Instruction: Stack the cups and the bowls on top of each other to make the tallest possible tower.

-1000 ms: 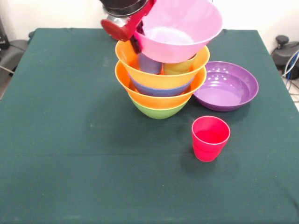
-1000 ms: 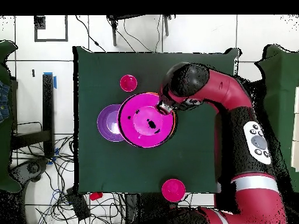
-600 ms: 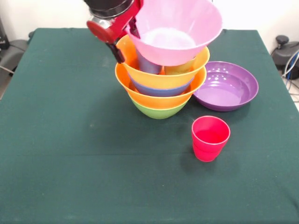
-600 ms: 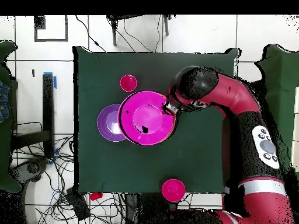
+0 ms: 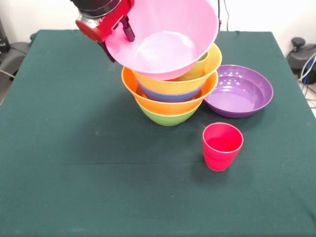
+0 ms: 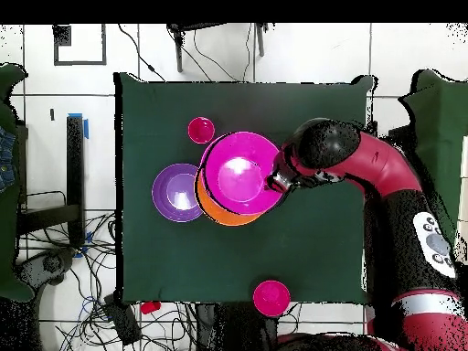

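Observation:
The tower stands mid-table on a green bowl (image 5: 168, 117), with an orange bowl (image 5: 148, 98), a blue bowl (image 5: 170, 95) and a second orange bowl (image 5: 210, 61) nested above it. A green cup (image 5: 199, 63) peeks out of the top orange bowl. The large pink bowl (image 5: 163, 44) lies tilted on the tower, its mouth facing the front. It overhangs the stack to the left in the front view. My gripper (image 5: 118, 40) is shut on the pink bowl's left rim, one finger inside and one outside. From overhead, the pink bowl (image 6: 239, 172) sits off-centre over the orange bowl (image 6: 215, 208), with the gripper (image 6: 274, 178) at its edge.
A wide purple bowl (image 5: 239, 91) sits right beside the tower. A red cup (image 5: 222, 146) stands upright in front of it. In the overhead view a small red bowl (image 6: 271, 297) rests at the table's edge by the robot's base.
My gripper has moved left in the front view, dragging the pink bowl with it. The bowl has tipped further and slid off-centre, now covering the cups inside the top orange bowl.

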